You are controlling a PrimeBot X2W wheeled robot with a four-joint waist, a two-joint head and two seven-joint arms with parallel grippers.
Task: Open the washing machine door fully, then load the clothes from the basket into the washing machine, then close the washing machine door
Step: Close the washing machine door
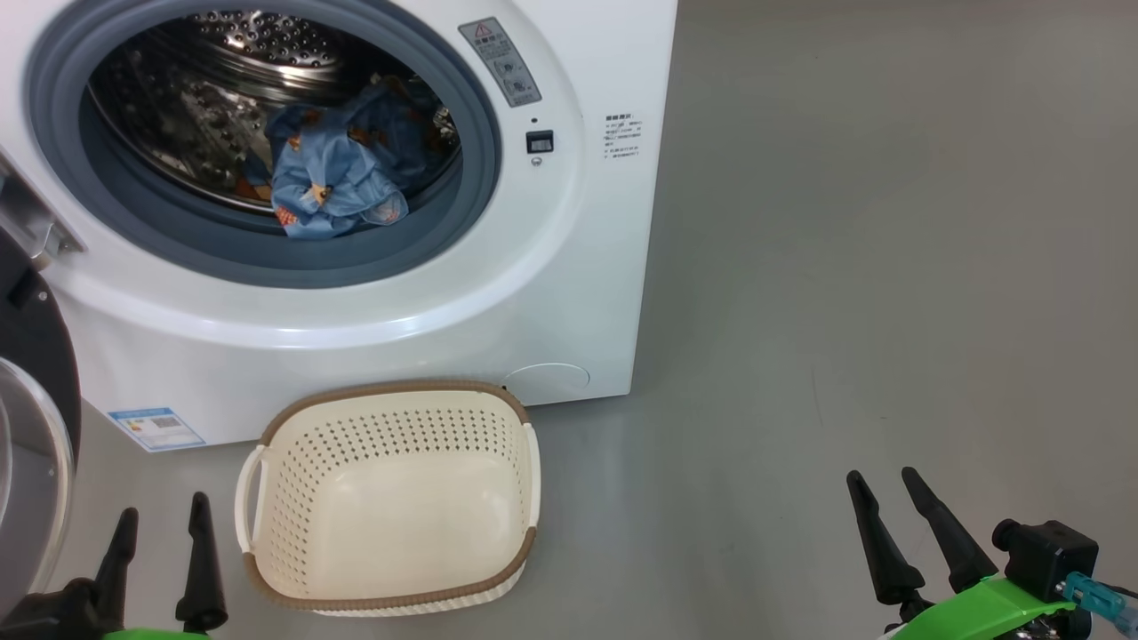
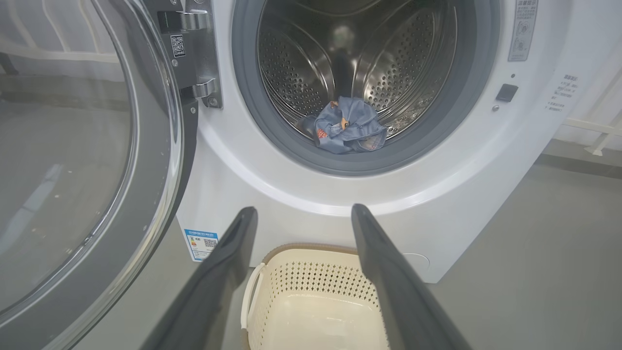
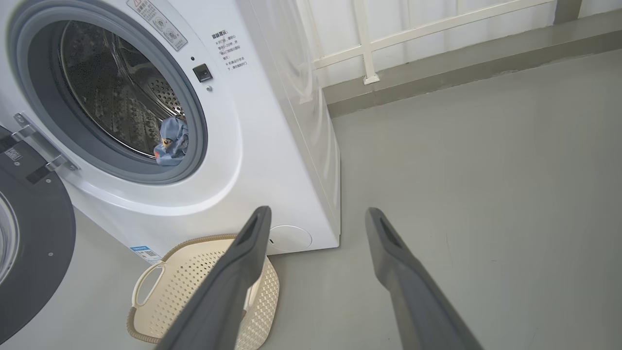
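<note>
From the head view, the big white washing machine [image 1: 533, 293] sits up at 11 o'clock. Its round hole is wide open. The washing machine door [image 2: 82, 175] is swung out to 9 o'clock, and from the left wrist view you can see its dark rim and clear glass. It hangs on shiny hinges at the left side of the hole. The clothes [image 1: 333, 182] are inside the shiny drum [image 1: 258, 53]. They are a blue bundle with little orange pictures, lying at the bottom near the front, at about 5 o'clock in the hole, just behind the grey rubber ring [image 1: 267, 258]. The basket [image 1: 391, 389] stands on the grey floor [image 1: 845, 267] at 7 o'clock, right in front of the machine and very close to it. You can see its bare cream bottom. A small blue sticker [image 1: 157, 428] is on the machine's front, at 10 o'clock from the basket. The left claw [image 1: 164, 504] is at 8 o'clock, just beside the basket's left handle. Its two dark fingers are spread apart and hold nothing. The right claw [image 1: 881, 474] is at 4 o'clock, well apart from the basket, over bare floor. Its fingers are spread apart too and hold nothing.
</note>
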